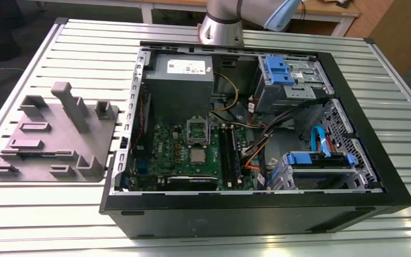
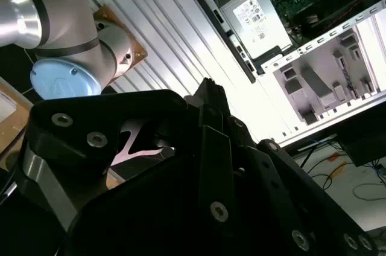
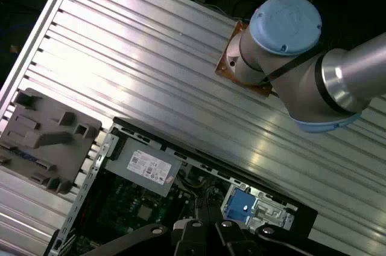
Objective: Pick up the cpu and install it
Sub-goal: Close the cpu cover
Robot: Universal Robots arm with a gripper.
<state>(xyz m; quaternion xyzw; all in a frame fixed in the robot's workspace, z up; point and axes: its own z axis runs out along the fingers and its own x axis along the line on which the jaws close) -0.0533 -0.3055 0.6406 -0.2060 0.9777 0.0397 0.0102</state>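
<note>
The cpu lies flat in its socket on the green motherboard, inside the open computer case that rests on its side on the slatted metal bench. Just behind the chip in the exterior view, the metal socket frame stands tipped up and open. A grey power supply box sits at the far end of the case, and blue drive brackets lie toward the exterior view's right. On the exterior view's left, well apart from the chip, a grey moulded plate lies on the bench beside the case. The arm's base stands on the bench behind the case. In both wrist views the pincer hangs high above the case, drawn together with nothing between its jaws, well clear of the chip.
</note>
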